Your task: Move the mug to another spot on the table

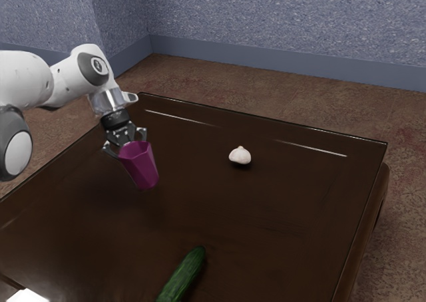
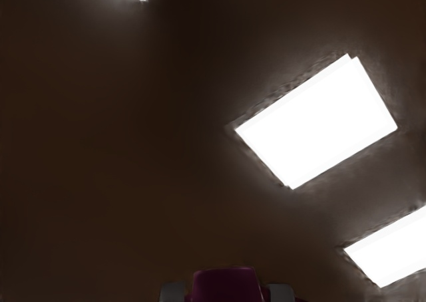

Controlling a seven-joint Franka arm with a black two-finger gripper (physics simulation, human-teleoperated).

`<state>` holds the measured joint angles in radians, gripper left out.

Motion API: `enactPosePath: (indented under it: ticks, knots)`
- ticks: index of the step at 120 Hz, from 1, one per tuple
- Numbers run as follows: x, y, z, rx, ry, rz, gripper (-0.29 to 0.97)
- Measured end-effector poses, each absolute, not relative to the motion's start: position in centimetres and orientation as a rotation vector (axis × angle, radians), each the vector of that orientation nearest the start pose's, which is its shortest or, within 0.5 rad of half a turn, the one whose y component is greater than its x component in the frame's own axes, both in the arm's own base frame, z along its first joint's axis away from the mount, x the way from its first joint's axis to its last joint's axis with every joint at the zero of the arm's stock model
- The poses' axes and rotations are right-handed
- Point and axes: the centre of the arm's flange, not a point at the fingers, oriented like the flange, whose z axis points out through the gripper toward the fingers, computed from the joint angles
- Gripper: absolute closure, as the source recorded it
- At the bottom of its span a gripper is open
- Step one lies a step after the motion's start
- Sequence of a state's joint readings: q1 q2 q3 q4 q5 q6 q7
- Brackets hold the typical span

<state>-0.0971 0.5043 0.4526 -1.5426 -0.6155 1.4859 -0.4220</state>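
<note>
Mug (image 1: 140, 163), magenta with flat faceted sides that narrow toward the base, hangs directly under the pincer (image 1: 128, 141) and is tilted. The pincer is closed on its rim: the two fingers (image 1: 110, 147) press it from opposite sides. In the wrist view the mug (image 2: 225, 285) is a blurred magenta shape just below the hand, with a pale grey finger on each side.

The table (image 1: 279, 222) below the pincer is dark brown wood, smooth and glossy, with a raised edge. In the wrist view its surface (image 2: 100, 149) mirrors bright rectangular light patches (image 2: 316, 130).

A white, bulb-shaped garlic (image 1: 240, 155) lies well beyond the pincer, toward the exterior view's right. A long green cucumber (image 1: 183, 275) with bumpy skin lies well below the pincer, near the table's front edge.
</note>
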Motion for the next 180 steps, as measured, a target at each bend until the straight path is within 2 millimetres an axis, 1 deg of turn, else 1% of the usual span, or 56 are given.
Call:
enactPosePath:
  ticks: [9,13,21,28,51,97,101,110,121,128,135,145,151,153,157,161,165,170,174,177,180]
  knots:
    - [63.2,11.7,36.4,-3.074,-1.48,0.873,0.79]
    - [63.6,11.5,36.2,-3.072,-1.484,0.868,0.79]
    - [64.7,10.7,34.8,-3.045,-1.468,0.865,0.79]
    - [65.3,10.5,33.9,-3.01,-1.455,0.852,0.79]
    - [65.8,11.2,32.4,-2.917,-1.454,0.791,0.79]
    - [66.1,10.8,29.8,-2.842,-1.493,0.767,0.79]
    - [66.1,10.5,29.5,-2.842,-1.493,0.769,0.76]
    - [66.2,9.8,28.9,-2.846,-1.496,0.765,0.62]
    - [66.4,9.5,28.8,-2.854,-1.509,0.741,0.42]
    - [66.6,9.5,28.8,-2.857,-1.517,0.723,0.32]
    - [66.8,9.7,29.1,-2.864,-1.52,0.696,0.24]
    - [66.8,10.9,30.0,-2.853,-1.516,0.633,0.16]
    - [66.8,11.8,30.8,-2.843,-1.502,0.585,0.13]
    - [66.8,12.1,31.4,-2.844,-1.494,0.562,0.12]
    - [66.7,12.4,33.7,-2.854,-1.472,0.499,0.1]
    - [66.6,12.4,36.7,-2.872,-1.44,0.424,0.09]
    - [66.0,11.8,40.4,-2.901,-1.399,0.343,0.07]
    - [64.9,10.7,45.2,-2.936,-1.335,0.24,0.06]
    - [63.8,10.1,48.5,-2.955,-1.29,0.169,0.05]
    - [63.0,9.2,50.8,-2.972,-1.229,0.116,0.05]
    - [62.2,7.8,53.0,-2.997,-1.145,0.064,0.04]
